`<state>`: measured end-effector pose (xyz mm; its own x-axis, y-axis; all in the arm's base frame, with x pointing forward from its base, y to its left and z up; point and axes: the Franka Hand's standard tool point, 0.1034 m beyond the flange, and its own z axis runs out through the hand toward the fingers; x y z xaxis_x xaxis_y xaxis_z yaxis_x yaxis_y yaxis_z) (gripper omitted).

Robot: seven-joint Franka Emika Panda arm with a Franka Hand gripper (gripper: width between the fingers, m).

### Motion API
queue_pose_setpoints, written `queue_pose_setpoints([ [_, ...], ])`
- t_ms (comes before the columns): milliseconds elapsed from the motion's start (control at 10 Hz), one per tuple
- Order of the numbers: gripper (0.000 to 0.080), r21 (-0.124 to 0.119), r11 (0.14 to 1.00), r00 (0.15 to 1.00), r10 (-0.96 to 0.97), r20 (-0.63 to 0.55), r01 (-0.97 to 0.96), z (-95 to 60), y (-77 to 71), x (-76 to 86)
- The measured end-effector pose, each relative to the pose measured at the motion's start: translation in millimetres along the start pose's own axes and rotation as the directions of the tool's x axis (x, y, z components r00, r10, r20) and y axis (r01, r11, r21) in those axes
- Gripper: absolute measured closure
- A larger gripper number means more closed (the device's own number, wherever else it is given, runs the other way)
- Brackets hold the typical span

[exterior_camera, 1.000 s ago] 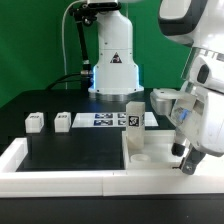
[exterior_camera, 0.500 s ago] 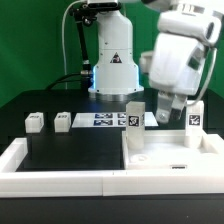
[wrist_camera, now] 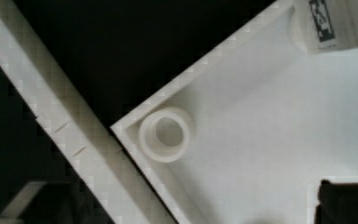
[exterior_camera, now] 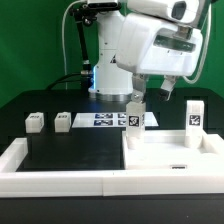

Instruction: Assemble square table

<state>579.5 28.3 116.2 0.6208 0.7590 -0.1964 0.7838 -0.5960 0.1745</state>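
Panda arm [exterior_camera: 150, 45] hangs around 1 o'clock in the exterior view. Its gripper [exterior_camera: 152, 92] has the fingers spread apart with nothing in them. The tabletop slab [exterior_camera: 170, 155] lies flat at 4 o'clock, and the marker board [exterior_camera: 100, 120] is dead centre. One upright leg [exterior_camera: 135, 117] stands at the slab's 11 o'clock corner, a second upright leg [exterior_camera: 193, 115] near its 1 o'clock. A small leg block [exterior_camera: 35, 122] and another leg block [exterior_camera: 63, 120] sit at 9 o'clock. The wrist view catches a corner hole [wrist_camera: 165, 135].
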Motion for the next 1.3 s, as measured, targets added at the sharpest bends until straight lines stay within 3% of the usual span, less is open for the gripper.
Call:
queue_pose_setpoints([
  [400,0.0150,-0.006,0.996,0.996,0.083,-0.027,-0.083,1.7,10.9,-11.9],
  [600,0.0150,0.001,0.963,0.963,0.269,-0.022,-0.269,3.3,17.6,-45.5],
  [800,0.0150,0.027,0.921,0.921,0.387,0.050,-0.388,-6.7,49.2,-75.7],
  [900,0.0150,0.045,0.902,0.900,0.425,0.094,-0.430,-0.8,53.8,-97.9],
  [1300,0.0150,0.040,0.903,0.901,0.423,0.093,-0.428,5.6,65.3,-114.1],
])
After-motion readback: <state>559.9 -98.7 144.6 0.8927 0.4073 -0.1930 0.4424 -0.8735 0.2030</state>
